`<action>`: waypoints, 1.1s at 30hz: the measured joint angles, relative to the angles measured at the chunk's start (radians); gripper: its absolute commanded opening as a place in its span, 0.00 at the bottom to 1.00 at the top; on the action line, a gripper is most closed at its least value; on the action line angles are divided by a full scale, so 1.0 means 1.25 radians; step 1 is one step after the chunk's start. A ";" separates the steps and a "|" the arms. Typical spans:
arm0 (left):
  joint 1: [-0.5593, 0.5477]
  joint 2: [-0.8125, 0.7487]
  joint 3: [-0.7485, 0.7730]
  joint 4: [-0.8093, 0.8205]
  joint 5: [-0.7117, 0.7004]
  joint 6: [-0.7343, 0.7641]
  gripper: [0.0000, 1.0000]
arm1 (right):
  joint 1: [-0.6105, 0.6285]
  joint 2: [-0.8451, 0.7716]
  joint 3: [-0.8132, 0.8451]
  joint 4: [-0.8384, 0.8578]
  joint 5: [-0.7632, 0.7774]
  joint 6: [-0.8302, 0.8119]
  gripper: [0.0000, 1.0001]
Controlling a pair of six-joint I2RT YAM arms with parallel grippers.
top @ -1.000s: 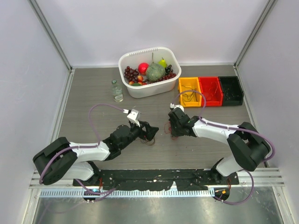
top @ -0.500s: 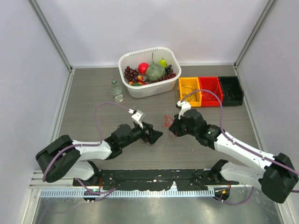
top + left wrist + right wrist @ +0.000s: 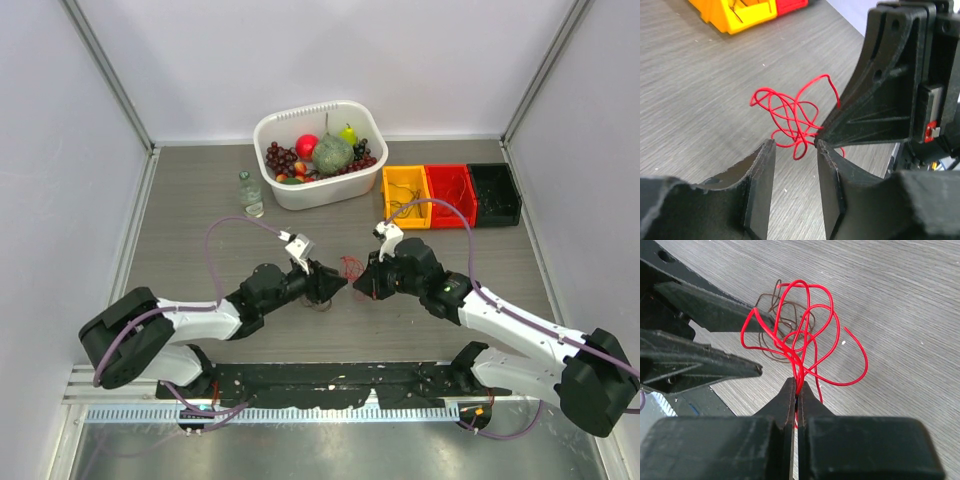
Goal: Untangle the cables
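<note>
1. Right end effector [image 3: 796, 386]: fingers pressed together, clamped on red strands of the cables [image 3: 801, 315].
2. The tangle sits at frame centre in the top view, between both arms' tips.
3. Left end effector [image 3: 796, 147]: fingers apart, lowest red loop at their tips; contact unclear.
4. A thin dark wire [image 3: 780, 357] behind the red loops is hard to trace.

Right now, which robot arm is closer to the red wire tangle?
Right. The right arm has its jaws shut on the red wire tangle. The left arm holds open jaws just beside the loops, not pinching them.
</note>
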 measured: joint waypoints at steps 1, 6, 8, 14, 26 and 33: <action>0.000 -0.008 -0.001 -0.001 -0.015 0.000 0.42 | 0.000 0.000 0.000 0.002 -0.004 0.001 0.01; 0.000 -0.065 -0.034 0.001 -0.095 0.000 0.61 | 0.000 0.009 0.000 0.016 -0.022 0.002 0.01; 0.000 -0.076 -0.047 0.006 -0.114 -0.002 0.55 | 0.000 0.015 0.000 0.019 -0.027 0.002 0.01; 0.001 -0.052 -0.045 0.012 -0.088 0.001 0.47 | 0.000 0.026 0.000 0.036 -0.042 0.007 0.01; 0.001 -0.031 -0.036 0.020 -0.051 0.010 0.00 | 0.000 0.032 -0.025 0.070 -0.068 0.023 0.14; 0.000 -0.030 -0.059 0.082 -0.051 0.023 0.00 | 0.002 -0.010 -0.027 0.004 0.013 0.026 0.52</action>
